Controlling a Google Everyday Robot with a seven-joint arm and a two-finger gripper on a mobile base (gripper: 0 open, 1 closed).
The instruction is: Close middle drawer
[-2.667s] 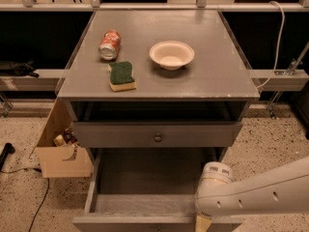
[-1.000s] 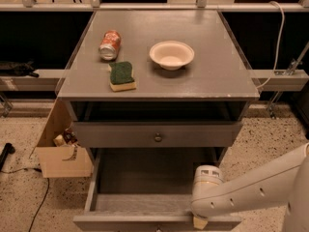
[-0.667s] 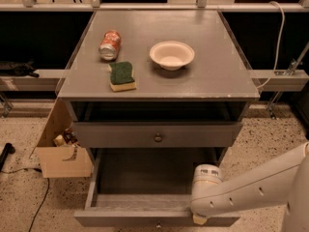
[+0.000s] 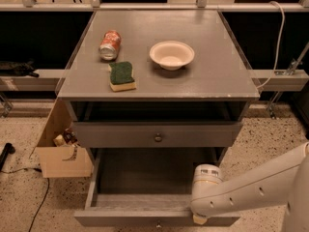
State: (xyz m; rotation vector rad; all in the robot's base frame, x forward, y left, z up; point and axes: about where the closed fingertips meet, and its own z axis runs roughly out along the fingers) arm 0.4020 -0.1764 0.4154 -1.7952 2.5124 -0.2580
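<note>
The middle drawer (image 4: 145, 178) is pulled far out of the grey cabinet, and its inside is empty. Its front panel (image 4: 120, 220) lies at the bottom edge of the view, with the knob (image 4: 157, 224) barely showing. My white arm (image 4: 251, 190) reaches in from the right. The gripper (image 4: 199, 219) points down at the right part of that front panel, mostly hidden under the wrist (image 4: 207, 178).
The upper drawer (image 4: 158, 137) with a round knob stands slightly out. On the cabinet top (image 4: 212, 76) lie a red can (image 4: 110, 44), a green-and-yellow sponge (image 4: 121, 76) and a white bowl (image 4: 172, 54). An open cardboard box (image 4: 60, 151) stands on the floor at left.
My arm's wrist has shifted a little left and down along the open drawer's front edge. The drawer itself has moved slightly in.
</note>
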